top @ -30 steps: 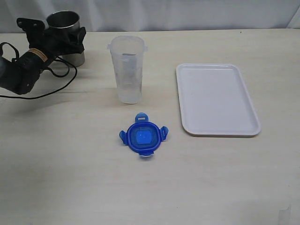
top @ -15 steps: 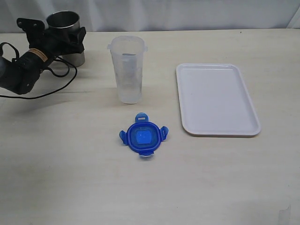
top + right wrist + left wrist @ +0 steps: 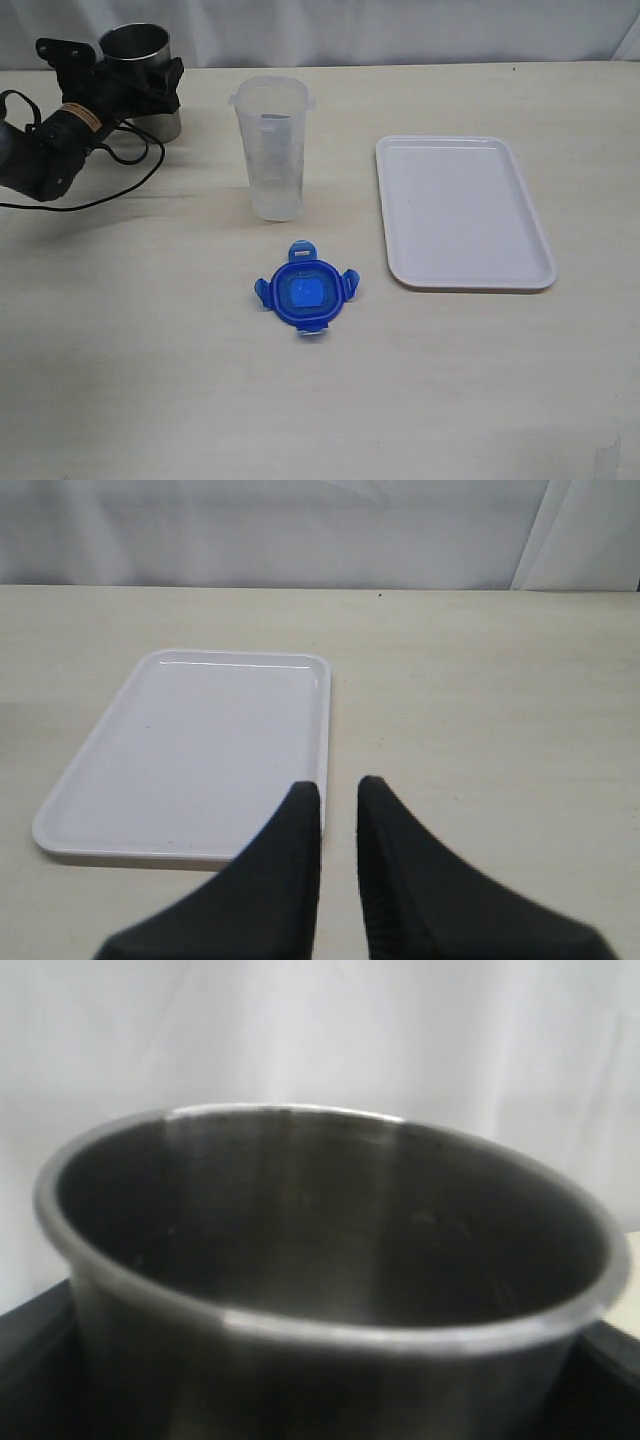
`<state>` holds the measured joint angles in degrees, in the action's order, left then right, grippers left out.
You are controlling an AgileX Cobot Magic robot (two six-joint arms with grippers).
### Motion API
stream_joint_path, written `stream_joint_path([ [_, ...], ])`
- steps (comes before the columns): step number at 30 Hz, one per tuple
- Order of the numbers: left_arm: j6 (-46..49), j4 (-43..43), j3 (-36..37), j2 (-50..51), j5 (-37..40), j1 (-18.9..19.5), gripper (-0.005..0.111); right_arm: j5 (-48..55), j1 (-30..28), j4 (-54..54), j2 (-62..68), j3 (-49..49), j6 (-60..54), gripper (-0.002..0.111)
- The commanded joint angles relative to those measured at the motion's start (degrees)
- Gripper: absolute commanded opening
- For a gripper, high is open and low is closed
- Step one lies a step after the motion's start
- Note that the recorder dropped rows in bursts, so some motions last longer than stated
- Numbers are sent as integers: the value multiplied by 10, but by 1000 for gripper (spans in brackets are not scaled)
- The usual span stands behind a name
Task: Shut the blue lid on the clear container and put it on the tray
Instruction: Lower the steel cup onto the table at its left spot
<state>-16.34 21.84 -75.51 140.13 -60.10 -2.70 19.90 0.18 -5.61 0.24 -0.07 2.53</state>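
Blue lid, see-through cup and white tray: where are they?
blue lid (image 3: pixel 306 292), exterior view, its middle panel
clear container (image 3: pixel 273 150), exterior view, its side wall
tray (image 3: pixel 462 205), exterior view, its bare floor

1. The left arm (image 3: pixel 45 150) is matte black and rounded, with a tan label band near the wrist.
2. A thin black cable (image 3: pixel 120 185) loops off it.
3. The right gripper (image 3: pixel 340 800) has two black, tapering fingers.

Colours noted on the pale beige table (image 3: pixel 150 380).
A blue lid (image 3: pixel 305 291), a translucent clear container (image 3: pixel 272 150), a white tray (image 3: pixel 463 211) and a grey steel cup (image 3: pixel 138 50) are recorded.
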Motion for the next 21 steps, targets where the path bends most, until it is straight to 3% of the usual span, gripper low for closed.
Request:
stream_joint_path([
  [1, -4, -8, -6, -5, -9, 0, 70, -1, 0, 4, -2, 1, 0, 14],
  [13, -14, 15, -6, -5, 6, 1, 71, -1, 0, 4, -2, 1, 0, 14],
  [17, -14, 13, -6, -5, 11, 1, 92, -1, 0, 4, -2, 1, 0, 14],
  [21, -14, 14, -6, -5, 16, 1, 97, -1, 0, 4, -2, 1, 0, 14],
])
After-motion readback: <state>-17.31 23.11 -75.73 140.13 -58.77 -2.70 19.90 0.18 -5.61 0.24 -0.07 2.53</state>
